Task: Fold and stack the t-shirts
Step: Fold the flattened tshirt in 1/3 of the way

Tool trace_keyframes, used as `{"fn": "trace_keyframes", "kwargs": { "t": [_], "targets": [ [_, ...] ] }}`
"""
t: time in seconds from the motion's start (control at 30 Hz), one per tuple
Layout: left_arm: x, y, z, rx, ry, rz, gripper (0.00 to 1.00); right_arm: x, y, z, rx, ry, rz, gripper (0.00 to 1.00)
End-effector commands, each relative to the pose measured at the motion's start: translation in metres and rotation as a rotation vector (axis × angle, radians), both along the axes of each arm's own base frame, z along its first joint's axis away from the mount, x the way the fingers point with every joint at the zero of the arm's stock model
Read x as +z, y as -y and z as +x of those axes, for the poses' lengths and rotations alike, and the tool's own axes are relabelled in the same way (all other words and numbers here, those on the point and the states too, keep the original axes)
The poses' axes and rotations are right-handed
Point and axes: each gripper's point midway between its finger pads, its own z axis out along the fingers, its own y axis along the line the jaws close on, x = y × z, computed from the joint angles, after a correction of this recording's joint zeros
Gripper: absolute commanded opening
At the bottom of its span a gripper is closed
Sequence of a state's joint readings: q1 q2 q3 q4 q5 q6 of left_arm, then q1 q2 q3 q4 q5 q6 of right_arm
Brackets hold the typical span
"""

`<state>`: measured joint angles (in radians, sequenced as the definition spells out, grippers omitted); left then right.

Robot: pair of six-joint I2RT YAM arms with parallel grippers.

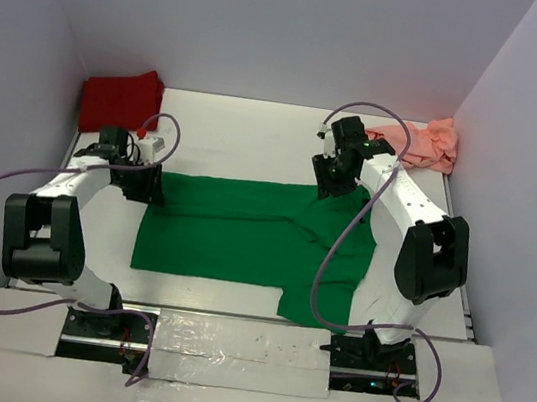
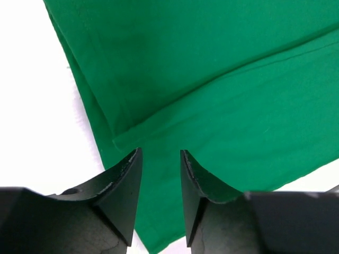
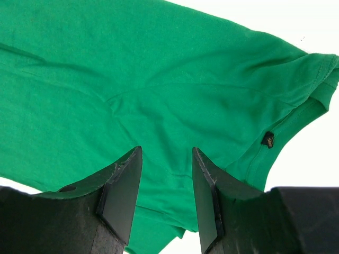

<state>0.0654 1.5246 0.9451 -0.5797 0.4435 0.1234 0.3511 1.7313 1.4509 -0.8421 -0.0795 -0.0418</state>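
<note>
**Left gripper (image 2: 160, 153) and right gripper (image 3: 167, 151) hung over green shirt (image 1: 233, 236), jaws apart.**
A single-layer pinch could have skewed the fold.

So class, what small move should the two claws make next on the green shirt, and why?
Probably pinch the green shirt: left claw and right claw hover with jaws apart over its cloth, nothing gripped yet, so no fold can begin.

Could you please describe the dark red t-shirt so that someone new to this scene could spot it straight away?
Start at the white table and go to its far left corner. The dark red t-shirt lies folded there against the wall. It is the only red cloth: the green t-shirt is spread in the middle, the pink one crumpled far right.
</note>
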Motion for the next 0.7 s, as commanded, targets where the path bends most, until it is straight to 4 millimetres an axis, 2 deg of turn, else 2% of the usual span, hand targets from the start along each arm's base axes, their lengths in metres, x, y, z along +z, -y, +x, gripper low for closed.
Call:
{"fn": "trace_keyframes", "kwargs": {
  "t": [0.0,0.13,0.2,0.3,0.37,0.47,0.5,0.67],
  "targets": [
    [0.014,-0.006,0.001,-0.013,0.034,0.032,0.42,0.018,-0.004,0.001,0.003,0.044,0.028,0.50],
    [0.012,-0.004,-0.006,-0.049,0.004,0.007,0.30,0.022,-0.009,-0.009,0.062,0.018,0.047,0.50],
    [0.017,0.000,-0.019,-0.134,-0.011,-0.009,0.27,0.024,-0.006,-0.021,0.100,-0.012,0.040,0.50],
    [0.032,0.006,-0.035,-0.264,0.043,-0.018,0.29,0.031,0.004,-0.039,0.223,0.001,-0.001,0.51],
    [0.031,0.003,-0.042,-0.298,0.071,0.015,0.32,0.034,0.018,-0.044,0.247,0.036,-0.062,0.52],
    [0.036,0.002,-0.055,-0.353,0.107,0.038,0.40,0.037,0.035,-0.063,0.289,0.064,-0.121,0.54],
    [0.038,0.004,-0.065,-0.391,0.100,0.032,0.41,0.036,0.039,-0.076,0.320,0.050,-0.124,0.53],
    [0.035,0.007,-0.101,-0.472,0.073,0.017,0.46,0.043,0.051,-0.094,0.284,0.085,-0.136,0.53]
  ]
}}
